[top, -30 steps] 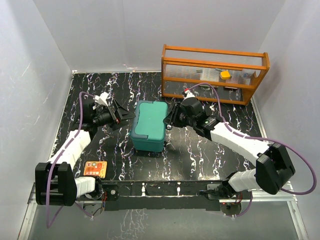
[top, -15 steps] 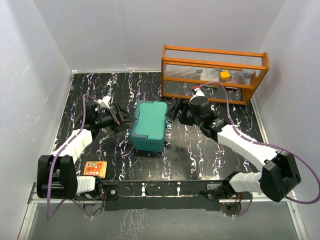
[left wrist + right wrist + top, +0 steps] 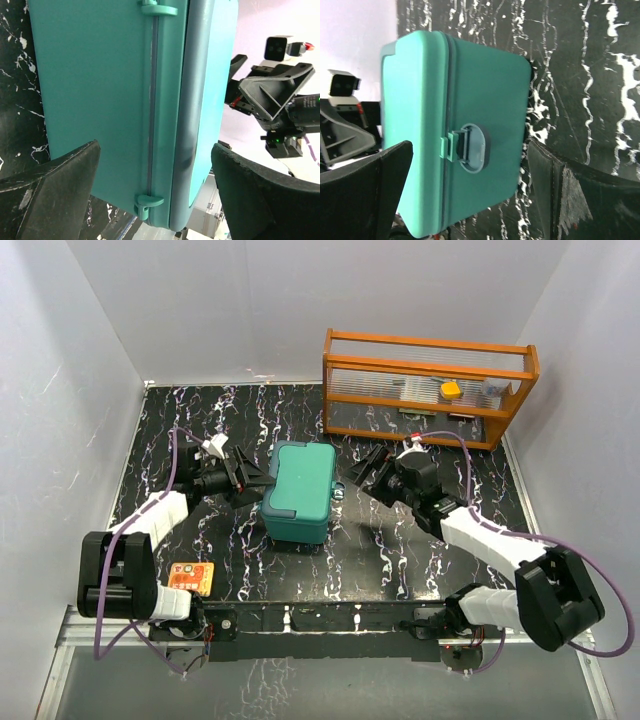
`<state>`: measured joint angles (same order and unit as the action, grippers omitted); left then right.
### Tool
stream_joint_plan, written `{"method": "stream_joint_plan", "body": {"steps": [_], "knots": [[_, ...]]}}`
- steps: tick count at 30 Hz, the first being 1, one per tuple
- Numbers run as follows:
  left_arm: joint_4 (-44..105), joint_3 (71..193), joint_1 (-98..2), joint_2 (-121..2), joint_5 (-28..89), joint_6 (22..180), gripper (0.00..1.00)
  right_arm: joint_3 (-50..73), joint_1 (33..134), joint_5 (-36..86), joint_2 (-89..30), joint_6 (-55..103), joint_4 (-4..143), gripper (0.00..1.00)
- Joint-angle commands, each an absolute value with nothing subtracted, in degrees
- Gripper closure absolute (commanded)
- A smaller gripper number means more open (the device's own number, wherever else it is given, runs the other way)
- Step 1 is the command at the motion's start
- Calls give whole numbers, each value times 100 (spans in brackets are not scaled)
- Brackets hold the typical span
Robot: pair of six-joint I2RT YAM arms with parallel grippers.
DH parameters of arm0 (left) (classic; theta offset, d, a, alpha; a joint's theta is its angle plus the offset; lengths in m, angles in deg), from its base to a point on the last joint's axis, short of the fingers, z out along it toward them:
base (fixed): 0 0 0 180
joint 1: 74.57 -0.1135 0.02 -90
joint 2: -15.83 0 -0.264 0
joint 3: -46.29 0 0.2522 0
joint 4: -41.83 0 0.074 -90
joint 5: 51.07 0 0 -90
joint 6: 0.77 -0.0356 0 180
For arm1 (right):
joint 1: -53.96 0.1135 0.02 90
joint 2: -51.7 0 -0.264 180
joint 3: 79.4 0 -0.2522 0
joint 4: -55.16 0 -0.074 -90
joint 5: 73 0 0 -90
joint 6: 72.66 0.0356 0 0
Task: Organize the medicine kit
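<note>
The teal medicine kit point(image 3: 300, 490) stands in the middle of the black marbled table with its lid down. My left gripper point(image 3: 254, 478) is open at the kit's left side, its fingers just off the box. In the left wrist view the hinged side of the kit point(image 3: 100, 90) fills the space between the wide-apart fingers point(image 3: 60, 180), and a hinge point(image 3: 149, 204) shows low down. My right gripper point(image 3: 357, 472) is open a short way right of the kit. The right wrist view faces the kit point(image 3: 485, 100) and its front latch point(image 3: 470, 148), with nothing held.
An orange wooden slatted rack point(image 3: 425, 350) stands at the back right, holding a yellow item point(image 3: 450, 390) and other small things. A small orange packet point(image 3: 190, 577) lies at the front left. White walls close in the table on three sides.
My right gripper has opened wide and drawn back to the right, away from the kit's latch side. The left gripper has edged closer to the kit's left side.
</note>
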<state>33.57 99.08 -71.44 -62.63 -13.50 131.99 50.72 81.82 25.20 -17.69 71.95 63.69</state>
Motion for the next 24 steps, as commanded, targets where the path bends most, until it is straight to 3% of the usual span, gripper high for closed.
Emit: {"method": "stream_joint_plan", "body": {"steps": [1,6,17,24], "knots": [[3253,10179,-7130,-6413,-1631,13013,9,5310,8088,3261,-2017,8010,4549,2],[3211,10255,-7123,-6585,-1630,12944,10,5629,8091,3525,-2474,8687,3266,2],[3097,10370,-7106,-6777,-1714,12823,15,5184,8114,4443,-3263,8635,3359,2],[3010,10441,-7105,-6792,-1728,12768,15,5198,8129,4534,-3093,8641,3439,4]]}}
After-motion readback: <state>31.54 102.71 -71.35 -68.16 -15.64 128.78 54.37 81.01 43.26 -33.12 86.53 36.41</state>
